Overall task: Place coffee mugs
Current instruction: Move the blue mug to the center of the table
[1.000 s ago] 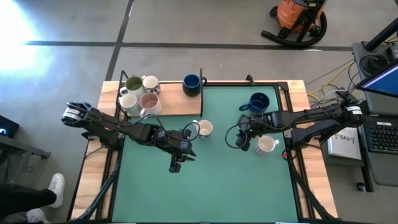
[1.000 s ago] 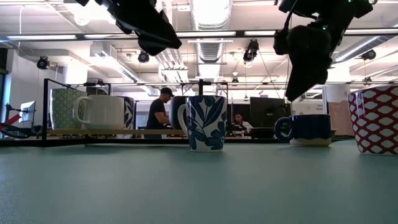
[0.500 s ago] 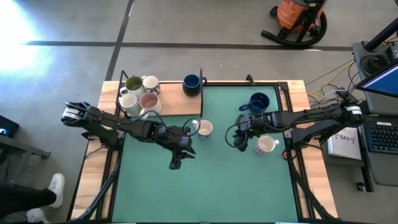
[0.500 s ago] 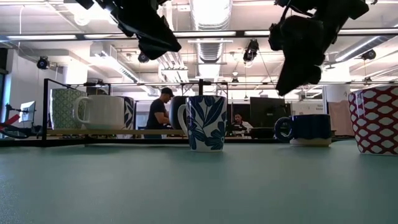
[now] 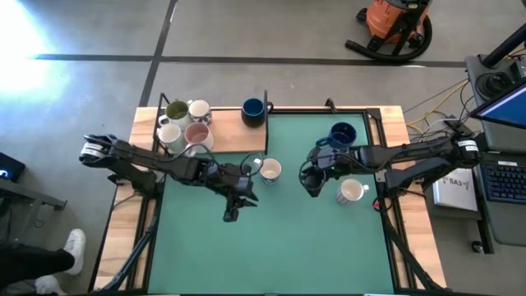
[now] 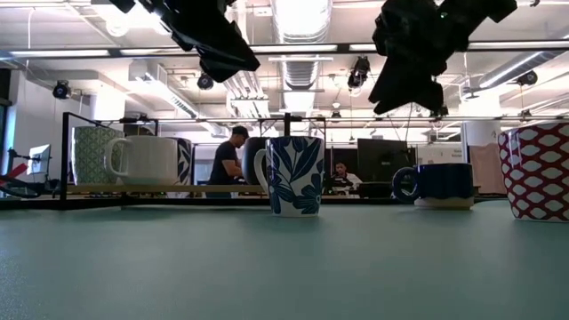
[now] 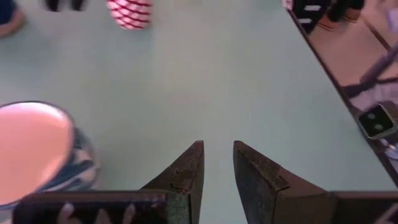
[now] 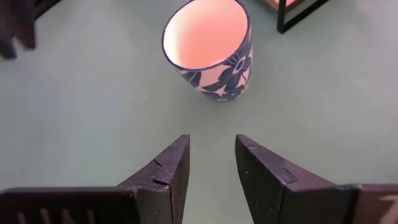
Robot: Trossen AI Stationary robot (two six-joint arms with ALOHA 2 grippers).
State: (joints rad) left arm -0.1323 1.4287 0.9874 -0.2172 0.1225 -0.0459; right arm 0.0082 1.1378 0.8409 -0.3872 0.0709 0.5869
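A blue-and-white floral mug (image 5: 269, 170) stands upright on the green mat, also in the low view (image 6: 295, 175) and both wrist views (image 7: 37, 149) (image 8: 209, 50). A red-and-white patterned mug (image 5: 352, 191) and a navy mug (image 5: 341, 134) stand at the right. Several more mugs (image 5: 185, 123) and another navy mug (image 5: 253, 109) stand on the wooden rack. My left gripper (image 5: 233, 212) hovers near-left of the floral mug, fingers a little apart (image 7: 217, 163), empty. My right gripper (image 5: 312, 184) hovers to its right, pointing at it, fingers a little apart (image 8: 212, 158), empty.
The wooden rack (image 5: 238, 141) with its black wire frame stands at the far left of the table. The mat (image 5: 279, 247) stretches bare toward the near edge. People sit at desks in the room behind, seen in the low view (image 6: 227, 160).
My right gripper has risen and gone toward the table's left, closer to the floral mug. The mugs have stayed where they were.
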